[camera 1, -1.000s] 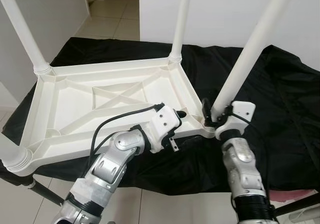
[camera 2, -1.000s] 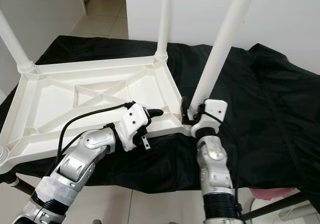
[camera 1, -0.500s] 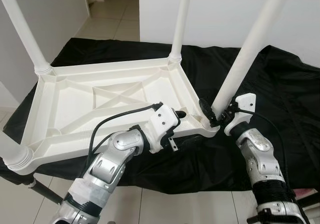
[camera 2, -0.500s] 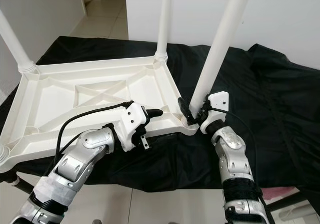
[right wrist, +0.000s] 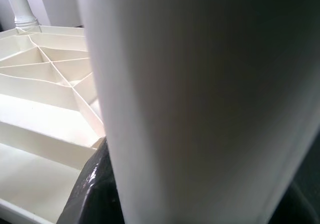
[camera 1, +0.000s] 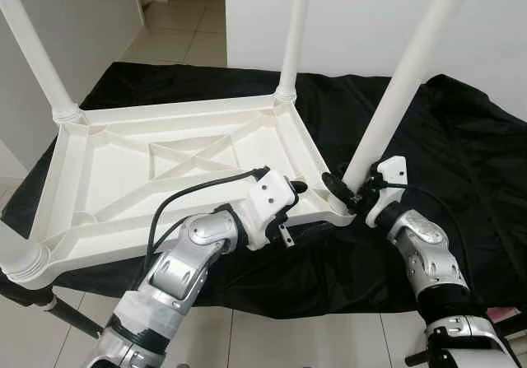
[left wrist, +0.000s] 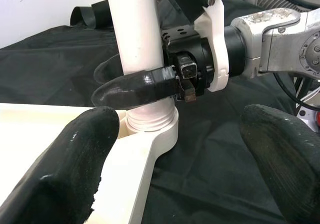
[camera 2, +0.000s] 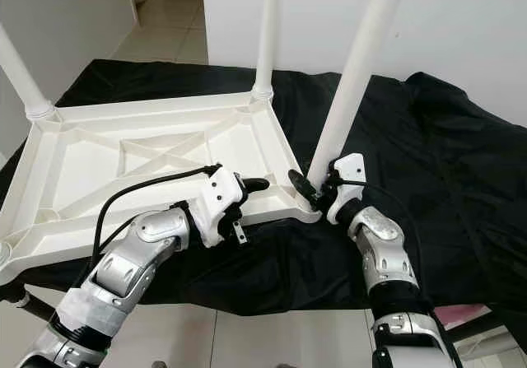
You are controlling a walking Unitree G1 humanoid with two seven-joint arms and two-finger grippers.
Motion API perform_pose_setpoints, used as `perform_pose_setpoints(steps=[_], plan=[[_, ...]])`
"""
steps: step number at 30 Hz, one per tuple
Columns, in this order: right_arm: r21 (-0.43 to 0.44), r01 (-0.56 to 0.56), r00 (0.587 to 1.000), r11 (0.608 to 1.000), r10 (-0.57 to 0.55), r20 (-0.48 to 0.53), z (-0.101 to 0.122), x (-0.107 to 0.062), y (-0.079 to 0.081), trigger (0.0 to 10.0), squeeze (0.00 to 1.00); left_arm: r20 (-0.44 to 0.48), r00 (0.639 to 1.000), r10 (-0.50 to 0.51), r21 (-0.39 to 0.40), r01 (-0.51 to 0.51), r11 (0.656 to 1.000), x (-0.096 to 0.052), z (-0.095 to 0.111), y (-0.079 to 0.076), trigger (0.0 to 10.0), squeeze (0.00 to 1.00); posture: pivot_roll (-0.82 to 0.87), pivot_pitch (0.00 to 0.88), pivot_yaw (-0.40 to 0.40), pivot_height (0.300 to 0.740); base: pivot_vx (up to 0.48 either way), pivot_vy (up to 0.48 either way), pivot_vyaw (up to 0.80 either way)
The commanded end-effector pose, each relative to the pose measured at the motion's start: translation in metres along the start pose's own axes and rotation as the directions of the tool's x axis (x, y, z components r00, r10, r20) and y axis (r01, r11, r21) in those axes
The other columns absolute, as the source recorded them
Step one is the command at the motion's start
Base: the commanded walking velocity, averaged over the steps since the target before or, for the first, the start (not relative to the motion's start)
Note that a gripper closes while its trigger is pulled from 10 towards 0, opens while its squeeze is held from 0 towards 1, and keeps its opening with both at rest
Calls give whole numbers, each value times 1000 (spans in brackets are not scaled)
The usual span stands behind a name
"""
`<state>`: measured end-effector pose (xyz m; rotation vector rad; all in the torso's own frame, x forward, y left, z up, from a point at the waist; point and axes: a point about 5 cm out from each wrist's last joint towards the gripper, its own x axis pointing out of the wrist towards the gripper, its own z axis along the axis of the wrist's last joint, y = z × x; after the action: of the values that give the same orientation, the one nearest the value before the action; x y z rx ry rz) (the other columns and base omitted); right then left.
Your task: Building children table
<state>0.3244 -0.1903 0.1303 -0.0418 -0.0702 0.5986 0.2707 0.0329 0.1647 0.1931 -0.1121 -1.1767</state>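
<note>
A white plastic children's table lies upside down on a black cloth. Its near-right leg stands up from the corner socket, and my right gripper is shut on that leg just above the socket. One of its fingers crosses the front of the leg. My left gripper is open at the table's near rim, close to the same corner. One finger is over the rim and the other finger over the cloth. The right wrist view shows the leg up close.
Three more legs stand up: far right, far left and near left. The black cloth spreads wide to the right. A white wall is behind, tiled floor at the back left and below.
My right forearm has swung out to the right and its wrist has turned, while the gripper stays at the base of the near-right leg. The left arm has not moved.
</note>
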Motion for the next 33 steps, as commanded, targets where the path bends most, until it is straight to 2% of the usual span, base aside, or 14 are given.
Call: perform_pose_setpoints(steps=[1,12,16,17,18,20,22,25,26,28,29,30,31,33], plan=[[16,-8,1000,1000,8,-22,-5,0,0,10000,0,8,1000,-5,16,5,1000,3,4,-1,10000,0,-29,0,-34,740,0,0,0],[20,95,996,995,-95,-4,-3,2,8,10000,0,-5,1000,15,23,-15,1000,0,-1,-3,10000,0,-33,0,-28,740,0,0,0],[41,238,971,970,-238,4,-2,4,9,10000,0,-8,1000,28,23,-27,999,0,-2,-2,10000,0,-36,0,-27,740,0,0,0],[41,238,971,970,-238,4,-2,4,9,10000,0,-8,1000,28,23,-27,999,0,-2,-2,10000,0,-36,0,-27,740,0,0,0],[98,322,946,942,-325,17,0,5,14,10000,0,-7,999,39,21,-39,999,0,-3,-2,10000,0,-38,0,-29,740,0,0,0],[98,322,946,942,-325,17,0,5,14,10000,0,-7,999,39,21,-39,999,0,-3,-2,10000,0,-38,0,-29,740,0,0,0],[135,474,877,870,-480,14,-2,5,21,10000,0,-5,999,48,15,-48,999,0,-3,-2,10000,0,-37,0,-33,740,0,0,0],[126,644,761,754,-649,-8,-5,5,34,10000,0,-4,998,62,8,-62,998,0,-4,-1,10000,0,-36,0,-40,740,0,0,0],[126,644,761,754,-649,-8,-5,5,34,10000,0,-4,998,62,8,-62,998,0,-4,-1,10000,0,-36,0,-40,740,0,0,0],[118,720,691,684,-723,-27,-6,4,40,10000,0,-1,997,71,5,-71,997,0,-4,-1,10000,0,-31,0,-46,740,0,0,0],[118,720,691,684,-723,-27,-6,4,40,10000,0,-1,997,71,5,-71,997,0,-4,-1,10000,0,-31,0,-46,740,0,0,0],[117,747,662,654,-749,-35,-7,4,43,10000,0,0,997,74,4,-74,997,1,-3,-1,10000,0,-28,0,-48,740,0,0,0],[117,747,662,654,-749,-35,-7,4,43,10000,0,0,997,74,4,-74,997,1,-3,-1,10000,0,-28,0,-48,740,0,0,0],[136,779,623,612,-780,-56,-8,7,50,10000,0,4,996,84,2,-84,996,1,-3,-1,10000,0,-22,0,-50,740,0,0,0]])
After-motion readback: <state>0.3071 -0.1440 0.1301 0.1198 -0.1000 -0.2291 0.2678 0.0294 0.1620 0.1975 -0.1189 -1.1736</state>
